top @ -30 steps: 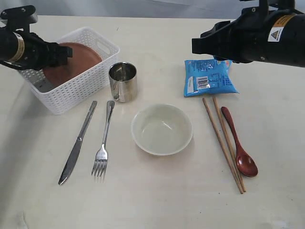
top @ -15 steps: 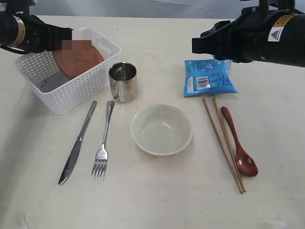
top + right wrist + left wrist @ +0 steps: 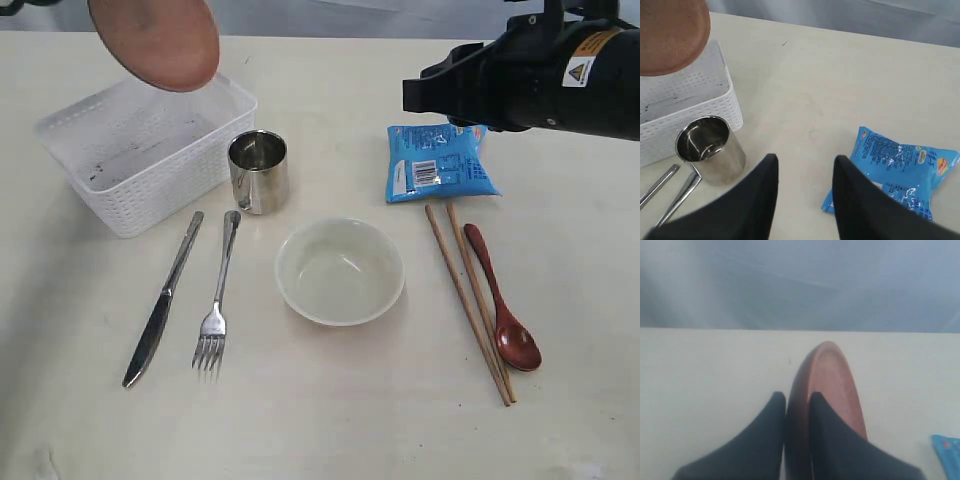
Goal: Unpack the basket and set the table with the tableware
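Left gripper (image 3: 797, 401): black fingers pinched on the rim of a small round brown saucer (image 3: 155, 40), held edge-on in the air above the basket.
Right gripper (image 3: 806, 160): jaws parted, empty, hovering near a blue snack packet (image 3: 440, 162).
White lattice plastic basket (image 3: 150, 195): looks empty.
Laid on the pale beige table (image 3: 330, 430): shiny steel cup (image 3: 259, 172), steel knife (image 3: 162, 300), steel fork (image 3: 217, 300), cream bowl (image 3: 340, 275), wooden chopsticks (image 3: 468, 300), reddish-brown spoon (image 3: 502, 315).
Left to do: probably only placing the saucer.

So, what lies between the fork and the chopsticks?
Only the cream bowl sits between the fork and the chopsticks; the exterior view shows it.
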Robot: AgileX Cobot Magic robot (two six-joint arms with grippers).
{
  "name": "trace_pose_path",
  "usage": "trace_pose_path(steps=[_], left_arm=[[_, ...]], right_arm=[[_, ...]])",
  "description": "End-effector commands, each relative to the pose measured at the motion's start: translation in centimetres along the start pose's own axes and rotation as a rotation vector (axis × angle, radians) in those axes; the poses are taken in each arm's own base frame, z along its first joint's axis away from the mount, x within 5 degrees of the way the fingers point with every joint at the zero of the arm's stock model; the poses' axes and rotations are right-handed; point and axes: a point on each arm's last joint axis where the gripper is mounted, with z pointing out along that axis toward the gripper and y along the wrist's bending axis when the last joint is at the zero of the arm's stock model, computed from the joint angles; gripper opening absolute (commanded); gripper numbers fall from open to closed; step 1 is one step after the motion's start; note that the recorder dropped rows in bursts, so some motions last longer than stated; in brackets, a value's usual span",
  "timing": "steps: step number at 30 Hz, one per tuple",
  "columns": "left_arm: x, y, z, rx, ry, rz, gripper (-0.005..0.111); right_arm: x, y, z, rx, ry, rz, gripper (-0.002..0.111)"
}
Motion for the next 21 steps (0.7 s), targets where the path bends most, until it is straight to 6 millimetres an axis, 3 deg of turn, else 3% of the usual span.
trace_pose_path(steps=[1, 5, 8, 16, 21], left_arm=[[-1.0, -1.9, -1.3, 0.168, -0.02, -0.083, 0.0], [-0.6, -3.6, -1.2, 0.375, 0.0, -0.121, 0.0], [-0.2, -4.3, -0.5, 0.462, 0.008, -0.157, 0.0], [2.8, -6.1, 3.5, 0.518, 0.048, -0.17, 0.0], [3.6, -6.8, 5.8, 0.539, 0.057, -0.178, 0.0]], right_arm=[[-0.1, 0.1, -0.1, -0.003, -0.009, -0.001, 0.036], [0.1, 0.0, -0.1, 0.003, 0.008, -0.034, 0.036], [0.0, -0.7, -0.1, 0.029, 0.009, -0.158, 0.036], [-0.4, -4.7, -0.4, 0.156, -0.001, -0.118, 0.036], [-1.2, -6.0, -0.7, 0.193, -0.08, -0.075, 0.036]])
